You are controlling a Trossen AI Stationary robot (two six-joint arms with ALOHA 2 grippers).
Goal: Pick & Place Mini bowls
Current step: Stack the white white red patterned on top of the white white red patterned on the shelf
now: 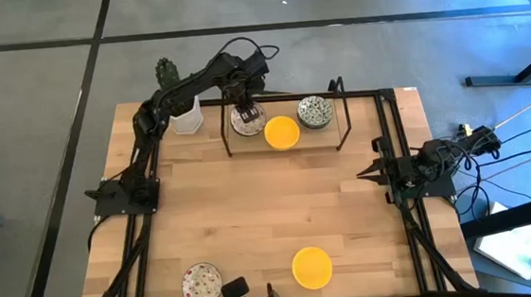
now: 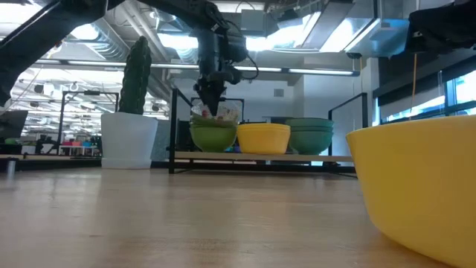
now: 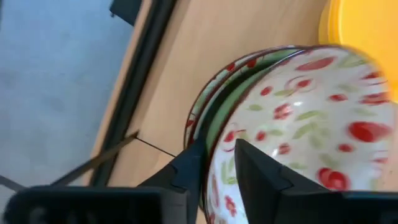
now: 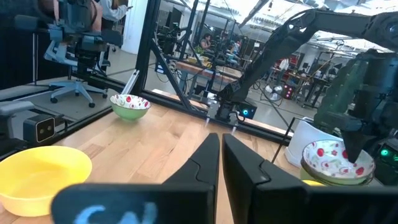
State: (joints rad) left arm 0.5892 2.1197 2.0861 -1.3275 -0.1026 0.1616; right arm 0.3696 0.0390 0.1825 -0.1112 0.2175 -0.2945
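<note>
The left gripper [image 1: 246, 112] hangs over the red-speckled bowl stack [image 1: 247, 121] on the far rack [image 1: 343, 114], its fingers [image 3: 258, 171] narrowly straddling the top rim. A cactus pot [image 1: 185, 117] stands left; yellow bowls [image 1: 282, 132] just right. The right gripper [image 1: 374, 170] waits closed at the table's right.

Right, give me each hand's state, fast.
Left hand: fingers astride the rim of the red-speckled white mini bowl; grip cannot be told.
Right hand: closed, empty.

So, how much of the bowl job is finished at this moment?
Done: floral, yellow and blue-green bowls sit at the rack on the far side. In hand: the left pincer straddles the rim of the top floral bowl on its stack, fingers parting. Left: one floral bowl and one yellow bowl near the front edge. The right pincer waits, shut.
</note>
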